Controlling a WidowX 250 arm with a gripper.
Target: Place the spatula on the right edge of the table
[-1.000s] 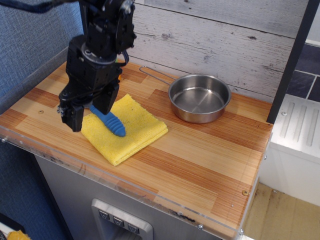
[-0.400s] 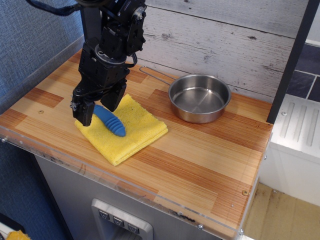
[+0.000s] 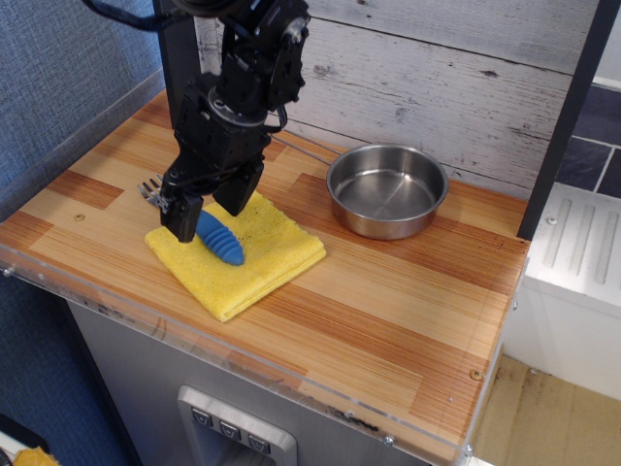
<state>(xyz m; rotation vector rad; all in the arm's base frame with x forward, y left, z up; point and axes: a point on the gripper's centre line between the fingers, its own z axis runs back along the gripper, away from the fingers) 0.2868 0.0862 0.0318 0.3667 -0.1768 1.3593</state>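
So the spatula (image 3: pixel 215 239) is lying on a folded yellow cloth (image 3: pixel 238 256) at the left end of the table (image 3: pixel 388 320), grey prongs poking off the cloth's left side. The gripper (image 3: pixel 209 209) sits right over the blue handle, fingers spread apart either side. Steel pan (image 3: pixel 386 190) is further back.

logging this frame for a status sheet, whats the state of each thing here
spatula: lying on the yellow cloth, blue handle pointing front-right, grey prongs past the cloth's left corner
yellow cloth: folded, flat on the table
pan: upright, empty
gripper: open, straddling the spatula's handle
table: right edge bare, spatula not yet there
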